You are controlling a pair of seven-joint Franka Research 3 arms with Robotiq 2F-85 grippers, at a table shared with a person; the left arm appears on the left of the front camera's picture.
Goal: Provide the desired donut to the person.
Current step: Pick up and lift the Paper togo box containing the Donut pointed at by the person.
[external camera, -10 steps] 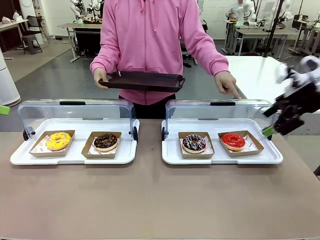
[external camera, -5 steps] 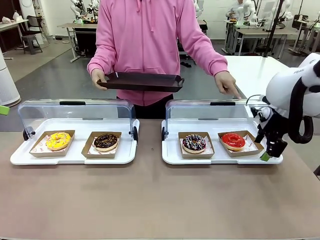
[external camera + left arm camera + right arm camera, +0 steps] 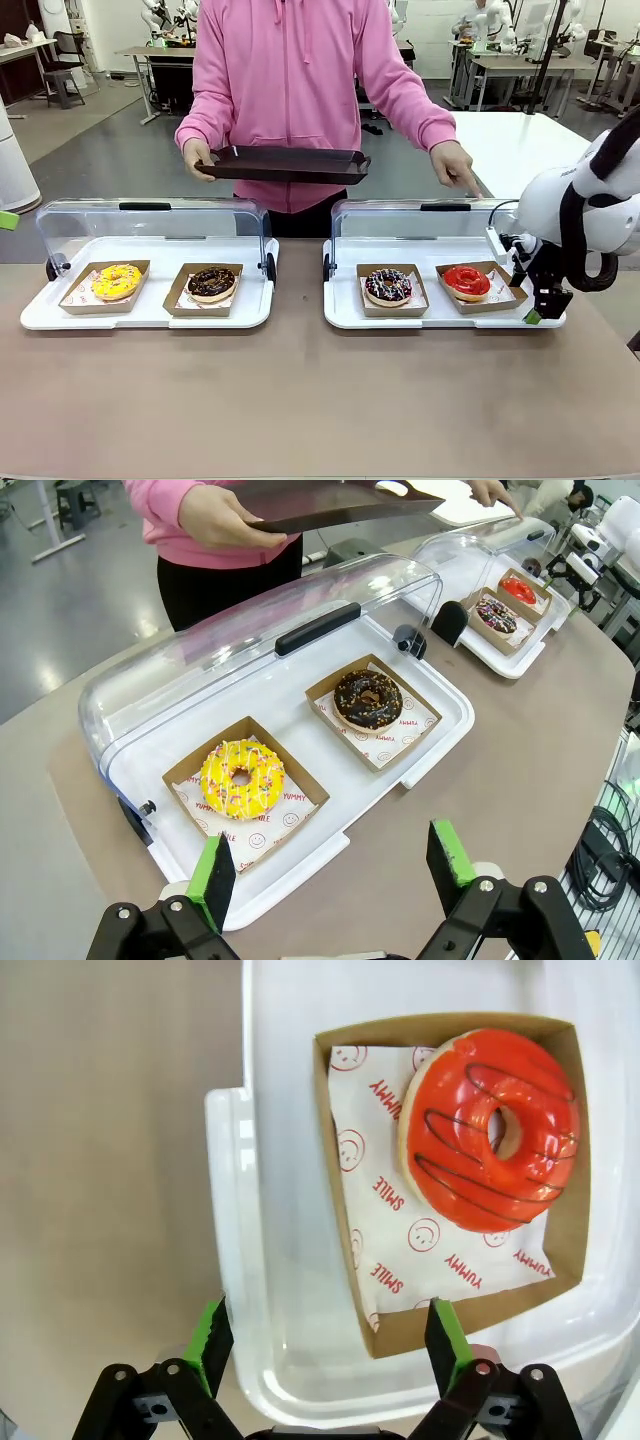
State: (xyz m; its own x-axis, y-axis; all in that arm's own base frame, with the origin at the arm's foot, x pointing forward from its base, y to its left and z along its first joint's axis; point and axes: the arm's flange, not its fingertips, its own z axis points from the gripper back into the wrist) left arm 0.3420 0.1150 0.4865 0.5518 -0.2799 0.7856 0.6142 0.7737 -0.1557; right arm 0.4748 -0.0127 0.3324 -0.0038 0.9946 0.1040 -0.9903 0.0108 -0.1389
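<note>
**Right gripper** [image 3: 534, 312]: higher and farther right a second ago, now low at the right end of the white display tray [image 3: 440, 318], jaws released, spread and empty. The red-glazed donut [image 3: 467, 281] lies untouched in its cardboard box [image 3: 460, 1320], just ahead of the jaws. The person [image 3: 290, 90] points a hand [image 3: 455, 165] over the clear lid [image 3: 430, 225] and holds a black tray [image 3: 285, 163]. **Left gripper** [image 3: 335, 870]: jaws spread, near the yellow donut [image 3: 242, 778]. From the front, the right fingers are visible below the wrist.
</note>
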